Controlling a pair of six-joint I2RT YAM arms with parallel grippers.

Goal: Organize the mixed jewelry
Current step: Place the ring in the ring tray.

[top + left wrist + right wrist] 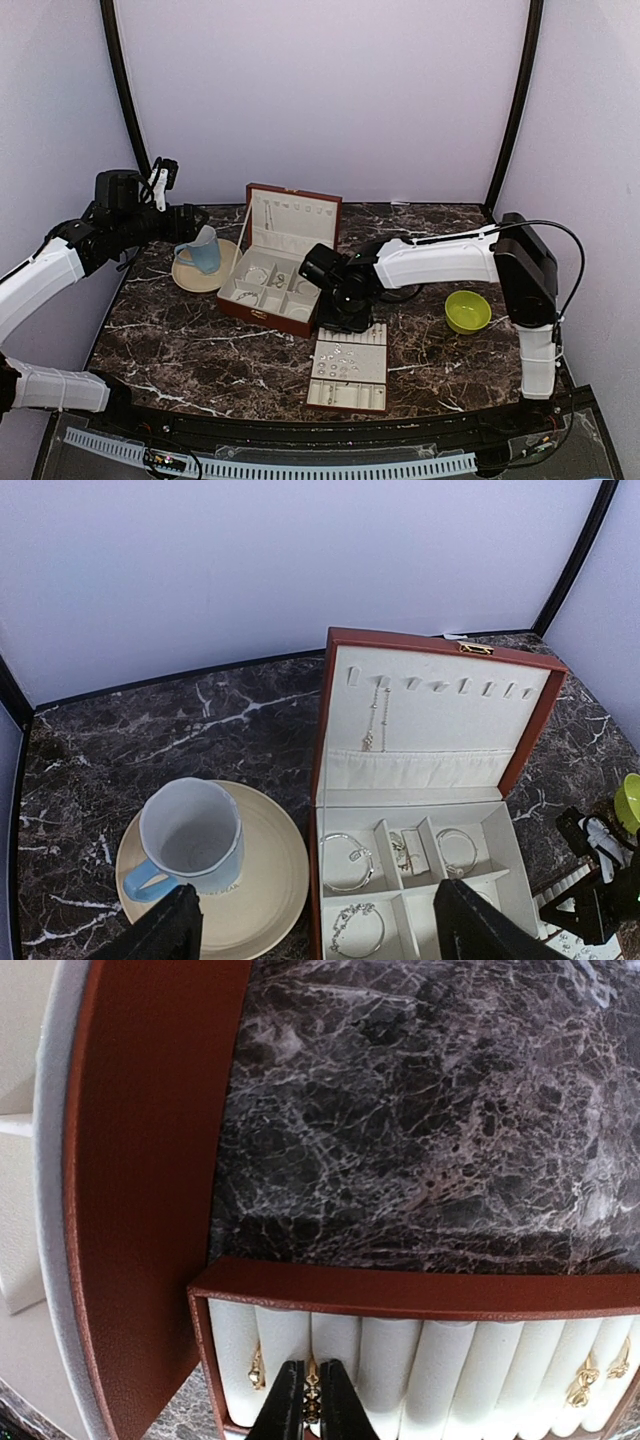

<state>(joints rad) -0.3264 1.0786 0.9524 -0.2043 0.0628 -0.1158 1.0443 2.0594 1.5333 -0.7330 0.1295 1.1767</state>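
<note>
The mixed jewelry lies in two places. Silvery bracelets (348, 860) sit in compartments of the open reddish-brown box (440, 648), and a thin chain (375, 715) hangs in its lid. Small rings (340, 352) stand in the cream slotted tray (350, 385). My right gripper (311, 1405) is down at the tray's far end, its fingers nearly shut with a gold ring (312, 1392) pinched between them in a slot. Another ring (257, 1368) stands one slot to the left. My left gripper (318, 925) hangs open and empty, high above the box and mug.
A blue mug (203, 250) stands on a cream plate (190, 280) left of the box. A green bowl (467, 310) sits at the right, beside my right arm. The box's outer wall (140, 1160) is close on the left of the right gripper.
</note>
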